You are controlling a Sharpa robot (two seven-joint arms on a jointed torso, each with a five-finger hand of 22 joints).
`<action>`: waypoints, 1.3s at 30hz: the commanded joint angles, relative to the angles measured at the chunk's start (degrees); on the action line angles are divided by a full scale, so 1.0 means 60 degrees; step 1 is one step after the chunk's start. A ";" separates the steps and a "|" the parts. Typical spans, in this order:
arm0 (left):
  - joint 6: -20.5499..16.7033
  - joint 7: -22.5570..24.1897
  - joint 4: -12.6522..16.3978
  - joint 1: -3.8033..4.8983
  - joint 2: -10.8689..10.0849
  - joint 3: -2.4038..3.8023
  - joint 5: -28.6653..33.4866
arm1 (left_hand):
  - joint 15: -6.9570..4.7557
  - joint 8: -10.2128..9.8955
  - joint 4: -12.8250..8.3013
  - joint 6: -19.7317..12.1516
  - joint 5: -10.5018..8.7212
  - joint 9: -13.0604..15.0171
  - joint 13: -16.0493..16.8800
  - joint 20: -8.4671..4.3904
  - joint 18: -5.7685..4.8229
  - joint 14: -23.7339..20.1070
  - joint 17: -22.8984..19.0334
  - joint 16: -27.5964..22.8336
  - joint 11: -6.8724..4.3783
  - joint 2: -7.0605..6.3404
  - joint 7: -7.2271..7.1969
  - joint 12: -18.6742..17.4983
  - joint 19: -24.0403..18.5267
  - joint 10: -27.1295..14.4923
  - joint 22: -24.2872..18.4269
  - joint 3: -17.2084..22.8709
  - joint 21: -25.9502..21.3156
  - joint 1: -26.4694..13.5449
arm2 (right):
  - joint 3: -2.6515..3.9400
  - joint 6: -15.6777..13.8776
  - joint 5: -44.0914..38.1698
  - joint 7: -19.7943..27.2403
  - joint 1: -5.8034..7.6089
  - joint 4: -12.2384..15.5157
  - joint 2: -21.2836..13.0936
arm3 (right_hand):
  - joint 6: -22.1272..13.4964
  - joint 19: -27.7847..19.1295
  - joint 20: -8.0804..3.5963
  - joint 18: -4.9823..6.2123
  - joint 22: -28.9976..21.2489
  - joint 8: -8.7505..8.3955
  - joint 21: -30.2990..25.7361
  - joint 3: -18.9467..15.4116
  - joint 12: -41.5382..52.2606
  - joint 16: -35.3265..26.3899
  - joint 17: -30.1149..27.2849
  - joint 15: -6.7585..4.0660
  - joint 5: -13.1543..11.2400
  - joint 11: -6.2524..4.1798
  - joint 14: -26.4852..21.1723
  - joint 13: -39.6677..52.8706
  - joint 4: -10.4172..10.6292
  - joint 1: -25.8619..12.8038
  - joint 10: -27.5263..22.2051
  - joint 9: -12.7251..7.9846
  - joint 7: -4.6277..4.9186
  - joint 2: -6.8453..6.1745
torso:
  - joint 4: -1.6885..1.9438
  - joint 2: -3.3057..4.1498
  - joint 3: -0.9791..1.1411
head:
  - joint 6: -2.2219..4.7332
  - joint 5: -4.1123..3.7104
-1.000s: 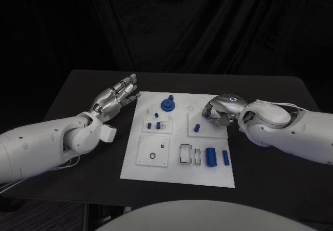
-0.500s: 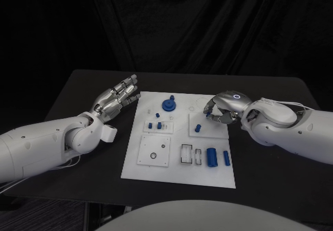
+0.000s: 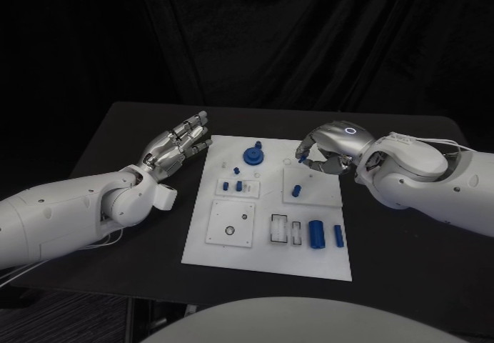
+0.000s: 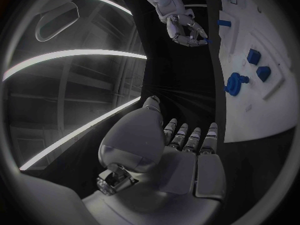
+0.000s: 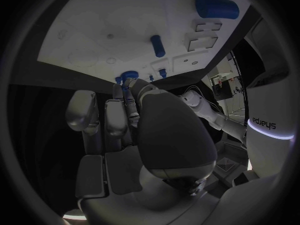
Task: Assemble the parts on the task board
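Head view: white task board lying mid-desk, blue parts near its front right, round blue piece toward the back. Left hand just beside board's left edge, flat, fingers spread, holding nothing. Right hand over board's far right corner, fingers curled; holding a small blue peg.

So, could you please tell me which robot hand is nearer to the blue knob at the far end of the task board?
Left, narrowly. The left robot hand lies off the board's left edge beside the blue knob; the right robot hand hovers over the board's far right corner.
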 commanded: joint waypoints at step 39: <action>0.0214 0.0241 -0.0128 -0.0187 0.0257 0.0009 0.0060 | 0.0099 0.0090 0.0038 0.0261 0.0092 0.0041 0.0020 0.0070 0.0166 0.0042 0.0004 -0.0003 0.0143 0.0153 0.0165 0.0103 0.0038 0.0037 0.0004 0.0140 0.0039 0.0171 | 0.0001 0.1341 -0.2825 -0.0300 -0.1049 0.0608 0.2238 | -0.0128 -0.0147 -0.0055 -0.0029 0.1285 -0.0190 -0.0183 -0.0022 -0.0115 -0.0133 -0.0123 -0.0076 -0.0249 -0.0051 -0.0093 -0.0089 -0.0238 0.0121 0.0299 0.0033 0.0006 -0.0085 | -0.0007 0.0013 -0.0002 | -0.0002 0.0515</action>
